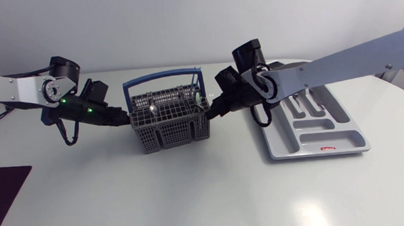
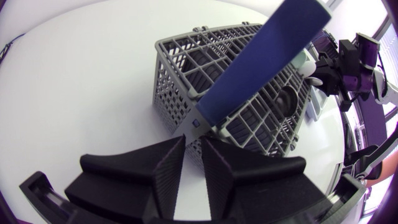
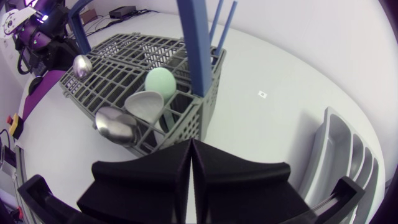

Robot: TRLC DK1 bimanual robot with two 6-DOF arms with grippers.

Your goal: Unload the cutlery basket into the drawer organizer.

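The grey cutlery basket (image 1: 168, 122) with its blue handle (image 1: 164, 80) stands mid-table. My left gripper (image 1: 122, 119) is at its left wall; in the left wrist view the fingers (image 2: 163, 167) pinch the basket's rim (image 2: 194, 127) by the handle's foot. My right gripper (image 1: 214, 111) sits at the right wall, fingers pressed together with nothing between them, tips against the basket's rim (image 3: 180, 127). Just ahead of it stand a steel spoon (image 3: 115, 124), a pale grey spoon (image 3: 146, 106) and a mint-green spoon (image 3: 160, 81). The grey drawer organizer (image 1: 316, 128) lies to the right.
Another steel spoon (image 3: 81, 66) stands in the basket's far compartments. A dark mat (image 1: 0, 187) lies at the table's left front edge. Bare white tabletop (image 1: 193, 192) stretches in front of the basket.
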